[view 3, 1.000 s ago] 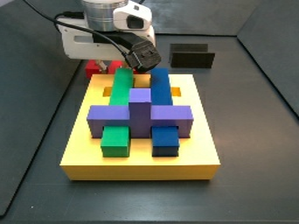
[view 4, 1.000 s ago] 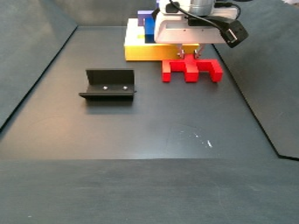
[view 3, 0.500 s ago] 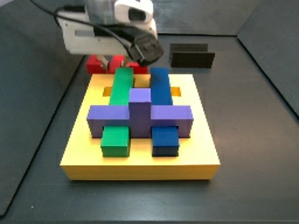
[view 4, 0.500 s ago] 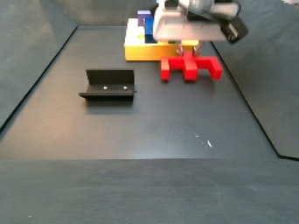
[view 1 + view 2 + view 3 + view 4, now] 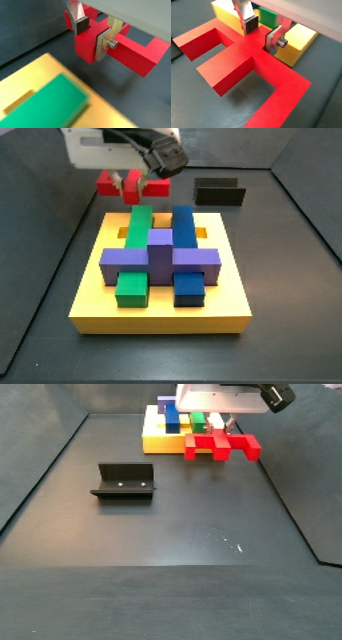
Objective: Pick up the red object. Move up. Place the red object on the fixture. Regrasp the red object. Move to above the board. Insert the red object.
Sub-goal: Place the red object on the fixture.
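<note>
My gripper (image 5: 134, 173) is shut on the red object (image 5: 127, 185), a bright red bar with three prongs, and holds it in the air just beyond the board's far end. Both wrist views show the silver fingers (image 5: 103, 45) (image 5: 273, 42) clamped across the red bar (image 5: 133, 52) (image 5: 238, 65), the gripper (image 5: 92, 36) (image 5: 262, 34) astride it. In a side view the red object (image 5: 221, 448) hangs under the gripper (image 5: 221, 429). The yellow board (image 5: 227, 308) (image 5: 167, 442) carries green, blue and purple blocks. The dark fixture (image 5: 221, 193) (image 5: 123, 481) stands on the floor, apart from the board.
The dark floor is bounded by raised dark walls on all sides. A green block (image 5: 60, 100) on the yellow board (image 5: 33, 85) lies right below the wrist. The purple cross-shaped block (image 5: 160, 256) sits mid-board.
The gripper has risen with the red object in it, lifting it off the floor beside the board. The board and the fixture have not moved.
</note>
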